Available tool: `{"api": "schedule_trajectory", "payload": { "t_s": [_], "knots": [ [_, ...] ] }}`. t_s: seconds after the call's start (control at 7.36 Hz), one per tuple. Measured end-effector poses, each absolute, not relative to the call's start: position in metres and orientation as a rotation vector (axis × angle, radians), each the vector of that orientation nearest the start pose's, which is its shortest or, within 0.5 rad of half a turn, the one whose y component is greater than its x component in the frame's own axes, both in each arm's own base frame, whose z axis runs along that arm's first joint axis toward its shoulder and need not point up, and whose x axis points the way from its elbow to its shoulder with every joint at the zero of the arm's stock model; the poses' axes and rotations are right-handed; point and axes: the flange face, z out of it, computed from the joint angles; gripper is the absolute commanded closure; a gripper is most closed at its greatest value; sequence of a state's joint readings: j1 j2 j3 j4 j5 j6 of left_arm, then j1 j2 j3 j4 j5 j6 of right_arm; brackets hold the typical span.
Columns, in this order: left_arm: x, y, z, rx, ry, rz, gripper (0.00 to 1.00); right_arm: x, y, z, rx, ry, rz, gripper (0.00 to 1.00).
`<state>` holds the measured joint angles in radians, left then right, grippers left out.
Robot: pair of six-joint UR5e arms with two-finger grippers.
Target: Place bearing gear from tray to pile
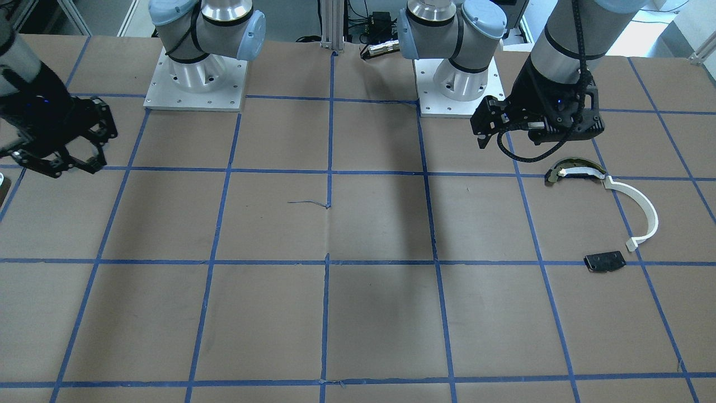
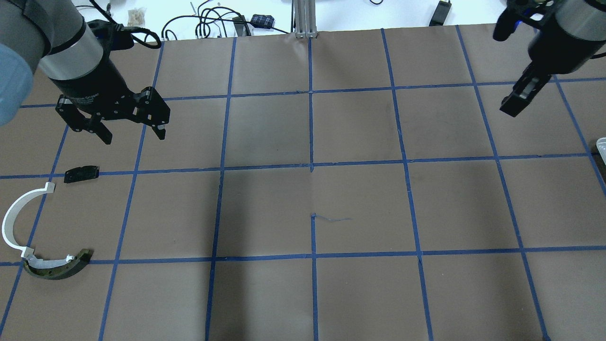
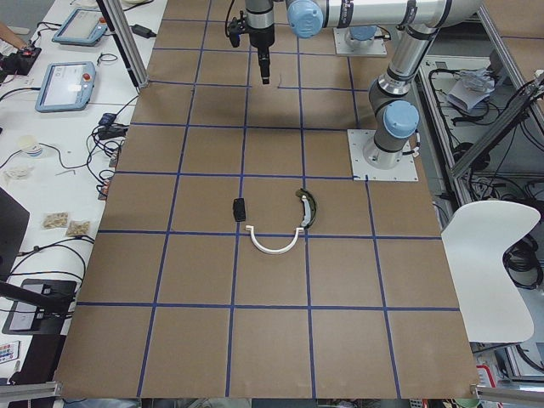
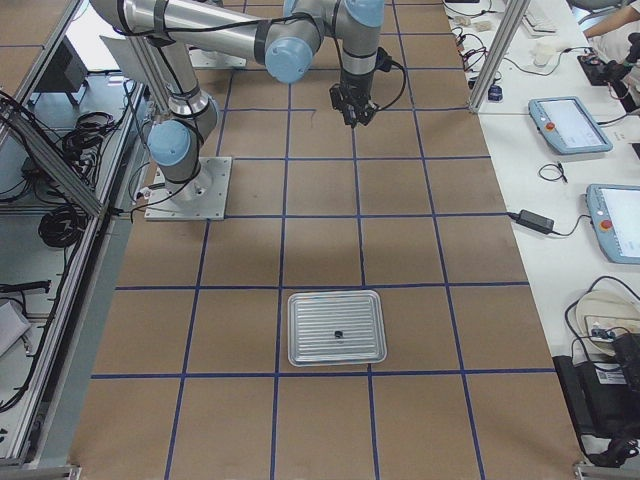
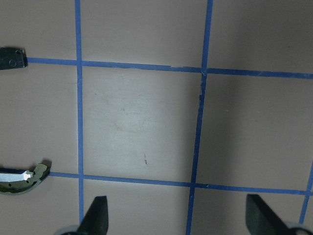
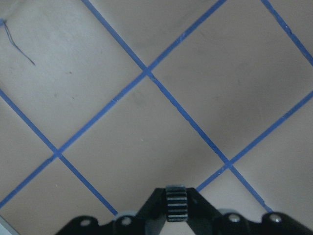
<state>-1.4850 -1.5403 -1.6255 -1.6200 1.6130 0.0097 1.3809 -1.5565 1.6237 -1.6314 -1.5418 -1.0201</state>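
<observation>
Gear [image 6: 175, 204]: small, black, ribbed, clamped between the fingertips of the right end effector [image 2: 513, 105], which is clenched on it. It is held in the air over the brown worktop [image 2: 360, 199], above the blue tape grid and touching nothing. It is on the robot's right side, well apart from the pile at the far left. The tray [image 4: 320, 350] is metal and rectangular and sits flat at the worktop's right end. A small dark part [image 4: 338, 333] lies near its centre, too small to identify. The pile has three loose parts. The white strip [image 2: 12, 220] is a half-circle lying flat, and one end meets the curved piece [image 2: 57, 269], which is black with a cream top edge. The black plate [image 2: 81, 174] lies flat near the strip's other end, not touching it. The left end effector [image 2: 134, 135] is released, with its jaws wide apart and nothing between them. It hangs over the worktop near the plate, on the side nearer the robot, clear of all pile parts. The left wrist view shows both fingertips [image 5: 98, 216] at the bottom edge, with bare worktop between them and the plate and curved piece cut off at the left edge.
</observation>
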Motion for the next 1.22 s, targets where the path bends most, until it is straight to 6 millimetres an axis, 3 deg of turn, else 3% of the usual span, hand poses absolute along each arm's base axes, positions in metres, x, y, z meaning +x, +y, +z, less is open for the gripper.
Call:
{"api": "schedule_trajectory", "payload": {
  "t_s": [0.54,0.95,1.22],
  "knots": [
    [-0.085,-0.484,0.468,-0.123,3.094,0.122,0.0,0.18,-0.524,0.429,-0.95,2.969,-0.082,0.72],
    [-0.083,-0.492,0.456,-0.137,3.091,0.147,0.0,0.287,-0.532,0.372,-0.679,3.022,-0.162,0.68],
    [-0.081,-0.504,0.443,-0.132,3.091,0.145,0.0,0.328,-0.538,0.337,-0.57,3.021,-0.239,0.65]
  ]
}}
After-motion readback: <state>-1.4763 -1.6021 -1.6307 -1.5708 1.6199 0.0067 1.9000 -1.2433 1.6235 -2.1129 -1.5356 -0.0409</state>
